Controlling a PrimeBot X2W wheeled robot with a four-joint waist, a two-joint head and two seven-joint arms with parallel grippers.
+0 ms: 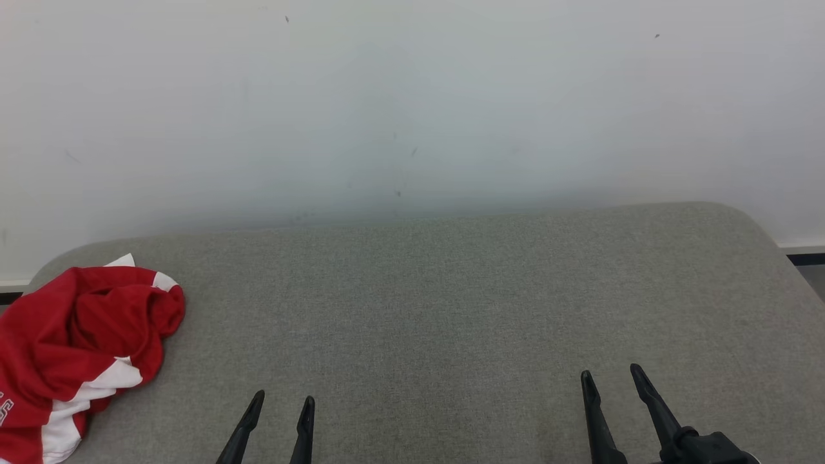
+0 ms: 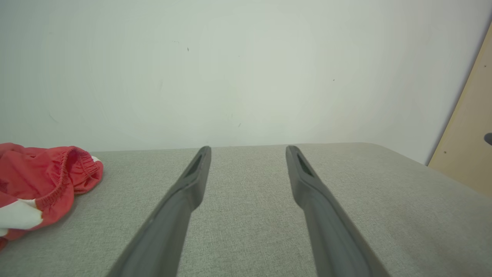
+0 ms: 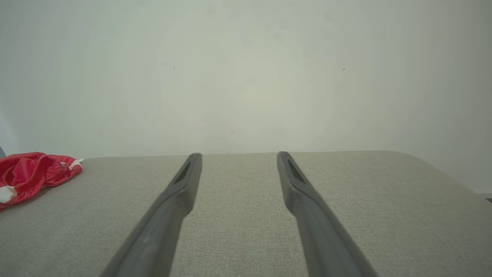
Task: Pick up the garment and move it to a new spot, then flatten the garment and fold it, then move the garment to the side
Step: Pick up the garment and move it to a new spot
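Our left pincer, spread and empty, sat bottom centre-left, with the crumpled garment well apart at lower left near the surface edge. The right pincer, likewise spread, sat lower right. We feared a one-layer pinch dragging the garment overboard.

You get soft, even, bright light everywhere. The pale wall darkens slightly above the grey fabric cushion. The dark fingers of the left gripper blur near the lens.
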